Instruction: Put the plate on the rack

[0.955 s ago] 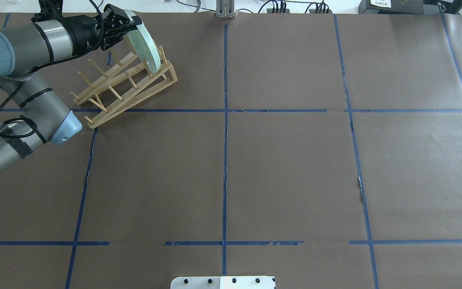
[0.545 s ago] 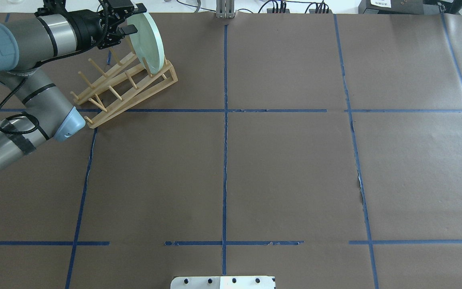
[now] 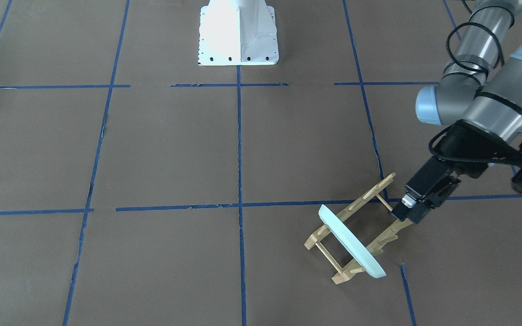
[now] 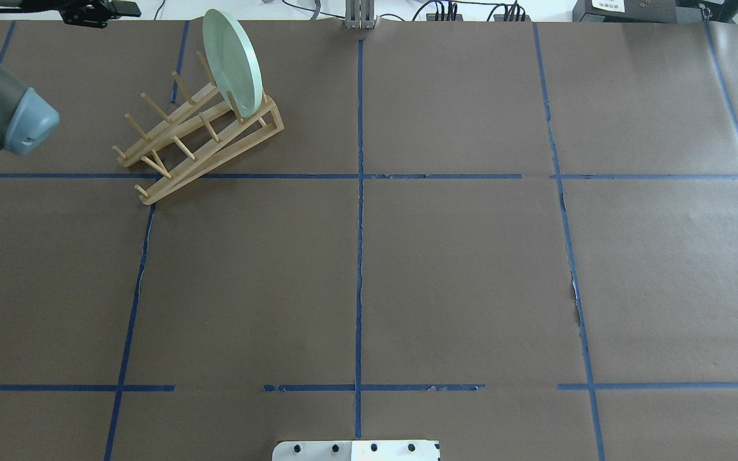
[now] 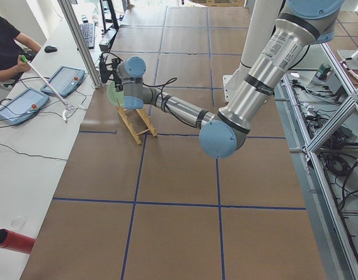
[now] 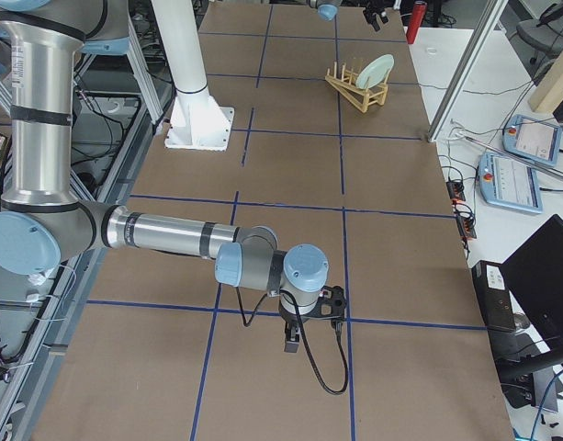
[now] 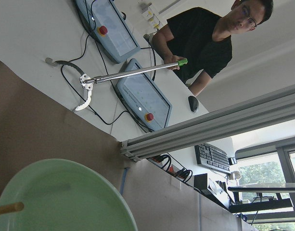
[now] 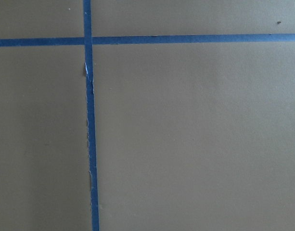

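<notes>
The pale mint-green plate [image 4: 231,61] stands on edge between the pegs at the far end of the light-wood rack [image 4: 196,137], leaning slightly. It also shows in the front view [image 3: 351,242] and fills the lower left of the left wrist view [image 7: 60,197]. My left gripper [image 3: 405,212] is open and empty, clear of the plate, raised beside the rack; in the overhead view it sits at the top left edge [image 4: 103,9]. My right gripper [image 6: 295,340] hangs low over bare table far from the rack; I cannot tell if it is open or shut.
The white robot base [image 3: 237,31] stands at the table's near middle. Blue tape lines cross the brown table cover [image 4: 459,269]. An operator [image 7: 205,43] holds a grabber stick beyond the far edge, by two teach pendants [image 5: 62,81]. A metal post [image 4: 359,16] stands at the far edge.
My left gripper has let go of the plate's rim and pulled back to the left and away. The plate stays standing on the rack, leaning a bit more.
</notes>
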`<state>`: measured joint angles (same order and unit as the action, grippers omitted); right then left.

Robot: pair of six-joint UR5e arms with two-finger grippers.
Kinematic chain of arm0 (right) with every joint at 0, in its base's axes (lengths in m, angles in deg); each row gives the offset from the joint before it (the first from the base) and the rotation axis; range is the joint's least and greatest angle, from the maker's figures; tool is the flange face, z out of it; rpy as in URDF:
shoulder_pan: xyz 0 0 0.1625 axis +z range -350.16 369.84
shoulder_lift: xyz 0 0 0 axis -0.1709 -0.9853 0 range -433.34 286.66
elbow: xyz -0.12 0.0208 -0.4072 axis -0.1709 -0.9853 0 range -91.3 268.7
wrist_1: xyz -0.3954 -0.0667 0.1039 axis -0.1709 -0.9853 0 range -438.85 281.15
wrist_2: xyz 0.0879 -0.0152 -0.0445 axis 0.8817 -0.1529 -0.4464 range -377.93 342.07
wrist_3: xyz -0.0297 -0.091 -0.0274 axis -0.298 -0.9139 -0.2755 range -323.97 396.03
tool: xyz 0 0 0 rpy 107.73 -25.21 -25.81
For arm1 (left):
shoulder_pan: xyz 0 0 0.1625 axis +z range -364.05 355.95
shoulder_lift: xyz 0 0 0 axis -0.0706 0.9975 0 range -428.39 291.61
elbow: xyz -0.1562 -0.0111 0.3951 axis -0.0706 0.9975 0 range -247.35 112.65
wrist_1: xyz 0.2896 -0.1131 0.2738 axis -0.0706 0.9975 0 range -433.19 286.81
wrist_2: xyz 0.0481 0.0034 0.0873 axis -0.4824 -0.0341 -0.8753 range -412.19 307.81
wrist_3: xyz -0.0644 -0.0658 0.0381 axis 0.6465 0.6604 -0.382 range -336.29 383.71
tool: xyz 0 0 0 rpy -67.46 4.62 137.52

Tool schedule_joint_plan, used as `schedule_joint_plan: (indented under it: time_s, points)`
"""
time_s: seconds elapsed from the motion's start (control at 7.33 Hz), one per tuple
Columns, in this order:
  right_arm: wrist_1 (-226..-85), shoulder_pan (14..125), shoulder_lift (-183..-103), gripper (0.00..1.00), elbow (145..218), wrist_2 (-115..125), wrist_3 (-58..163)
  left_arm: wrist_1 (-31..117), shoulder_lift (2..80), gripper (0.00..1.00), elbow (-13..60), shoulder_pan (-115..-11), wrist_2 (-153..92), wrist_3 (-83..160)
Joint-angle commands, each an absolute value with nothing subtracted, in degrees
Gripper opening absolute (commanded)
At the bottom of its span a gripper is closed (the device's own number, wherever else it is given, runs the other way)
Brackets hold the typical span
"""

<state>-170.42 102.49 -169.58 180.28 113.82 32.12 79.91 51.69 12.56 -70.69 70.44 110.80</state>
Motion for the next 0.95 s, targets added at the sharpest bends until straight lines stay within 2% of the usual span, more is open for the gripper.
schedule_joint_plan:
  time_s: [0.0, 0.27, 0.82]
  points:
    - [-170.4, 102.5, -169.6, 1.00, 180.3, 113.8, 32.1, 57.3, 48.2, 1.00, 14.3, -79.0, 78.9, 75.9]
    - [-170.4, 102.5, -169.6, 1.00, 180.2, 113.8, 32.1, 31.8, 45.0, 1.00, 17.8, -84.8, 79.0, 44.8]
    - [-170.4, 102.5, -169.6, 1.00, 180.2, 113.8, 32.1, 16.2, 22.9, 1.00, 31.4, -93.6, 79.3, 26.0]
